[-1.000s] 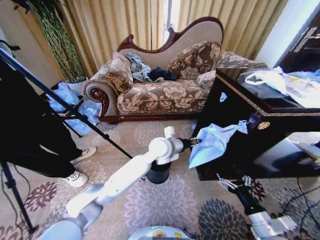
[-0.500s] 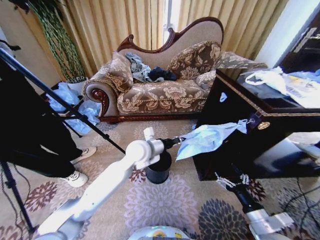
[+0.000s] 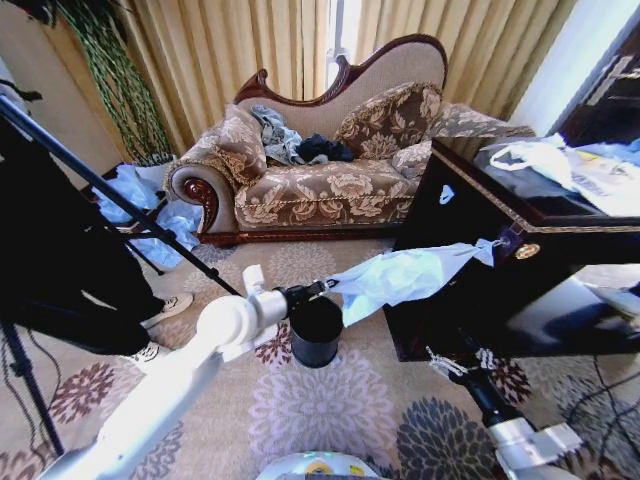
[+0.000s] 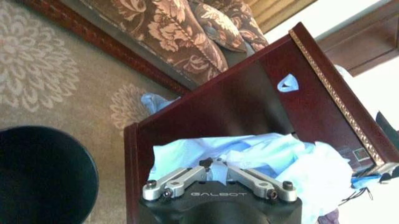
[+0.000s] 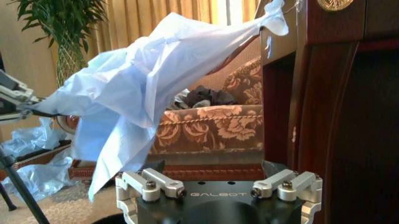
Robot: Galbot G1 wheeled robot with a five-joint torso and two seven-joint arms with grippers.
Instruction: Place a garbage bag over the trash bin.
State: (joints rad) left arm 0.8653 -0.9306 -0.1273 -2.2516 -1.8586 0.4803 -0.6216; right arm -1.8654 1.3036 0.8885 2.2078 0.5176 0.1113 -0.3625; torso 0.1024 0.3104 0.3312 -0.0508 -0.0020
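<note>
Left arm: stretched forward and low across the carpet, wrist level, left end effector just above the bin's far rim, fingers pinched together on one end of the bag.
Bag: pale blue, drawn out in the air from the end effector to the cabinet corner, where its other end hangs caught; the slack droops beside the bin.
Bin: black, upright on the carpet, open, unlined, to the left of the cabinet.
Right arm: low at the robot's right, right end effector raised beside the cabinet base, fingers spread apart, holding nothing.
Change from earlier frames: the left arm has drawn back toward the robot's left, away from the cabinet; the bag, formerly bunched near the cabinet, is now pulled long. Bin unmoved.
</note>
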